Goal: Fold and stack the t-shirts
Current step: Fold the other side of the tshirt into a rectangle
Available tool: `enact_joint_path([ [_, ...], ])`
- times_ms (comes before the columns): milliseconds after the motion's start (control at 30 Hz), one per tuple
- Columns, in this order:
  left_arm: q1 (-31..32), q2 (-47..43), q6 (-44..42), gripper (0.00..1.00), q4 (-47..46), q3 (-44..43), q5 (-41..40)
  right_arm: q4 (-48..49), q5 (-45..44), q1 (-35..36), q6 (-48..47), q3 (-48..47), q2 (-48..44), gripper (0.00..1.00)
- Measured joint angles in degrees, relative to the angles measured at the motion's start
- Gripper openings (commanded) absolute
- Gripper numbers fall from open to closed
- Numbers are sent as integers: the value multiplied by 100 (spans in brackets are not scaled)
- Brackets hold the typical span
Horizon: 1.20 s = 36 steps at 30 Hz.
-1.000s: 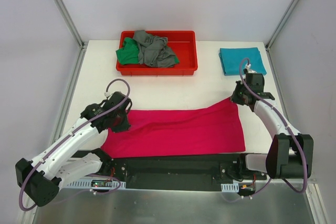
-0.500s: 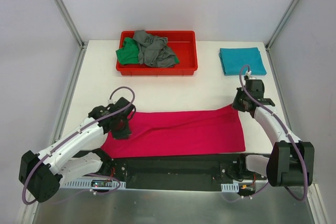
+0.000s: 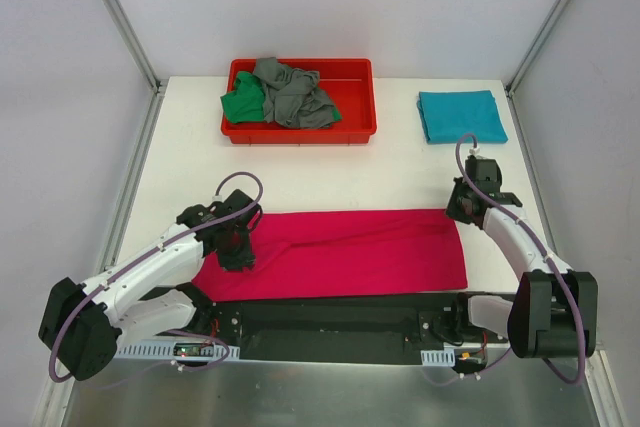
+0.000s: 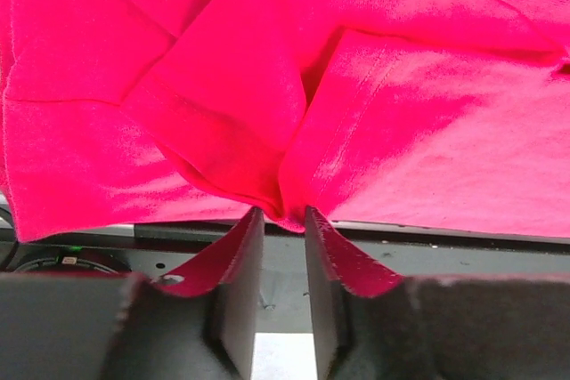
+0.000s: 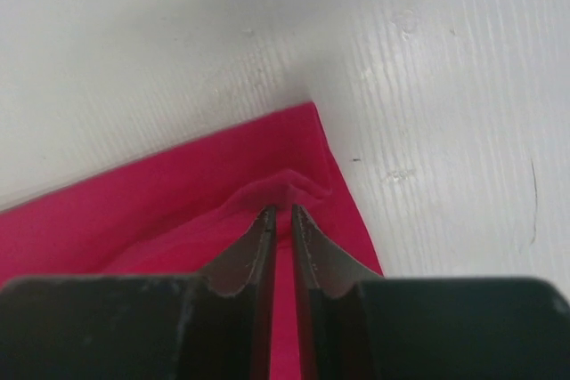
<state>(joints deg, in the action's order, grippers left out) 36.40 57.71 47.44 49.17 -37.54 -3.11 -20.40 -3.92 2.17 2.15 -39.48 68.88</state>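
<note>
L gripper jaws narrowly apart, tips at a bunched fold on the left end of the magenta-pink soft fabric t-shirt. R gripper jaws a slit apart at its far-right corner pucker. Shirt lies flat across near side of white table; folded teal t-shirt far right.

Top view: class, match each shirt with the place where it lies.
Shirts:
1. pink shirt
2. teal shirt
3. grey shirt
4. green shirt

Places:
A. folded, far right
B. spread flat at the near edge
C. at the left end of the tray
D. in the middle of the tray

Pairs: 1-B, 2-A, 3-D, 4-C
</note>
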Motion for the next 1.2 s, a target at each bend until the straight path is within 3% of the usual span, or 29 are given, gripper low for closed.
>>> enact_joint_path([
  [67,0,-2,-15,30,-11,0,24,-94,-94,0,39,66,-72,16],
  [167,0,-101,-52,50,-33,0,87,-267,-297,0,125,166,-313,22],
  [200,0,-177,-59,61,-39,0,122,-334,-363,0,146,192,-415,25],
  [233,0,-260,-72,79,-42,0,144,-426,-435,0,160,197,-522,30],
  [300,0,-461,-120,99,-44,0,173,-584,-581,0,216,197,-798,39],
  [333,0,-573,-114,99,-46,-2,197,-660,-647,0,245,197,-933,45],
  [500,0,-678,-164,99,-26,-267,114,-944,-605,0,334,197,-1523,96],
  [700,-7,-28,-236,99,-334,-789,-251,-551,1036,0,337,245,-1690,96],
  [867,-214,901,-426,99,-894,-968,-293,-33,2098,63,407,291,-774,96],
  [1000,-699,1360,-566,99,-1290,-929,-153,48,2124,96,422,293,28,96],
  [1200,-1606,1683,-737,99,-2017,-297,317,-68,1530,96,424,208,424,96],
])
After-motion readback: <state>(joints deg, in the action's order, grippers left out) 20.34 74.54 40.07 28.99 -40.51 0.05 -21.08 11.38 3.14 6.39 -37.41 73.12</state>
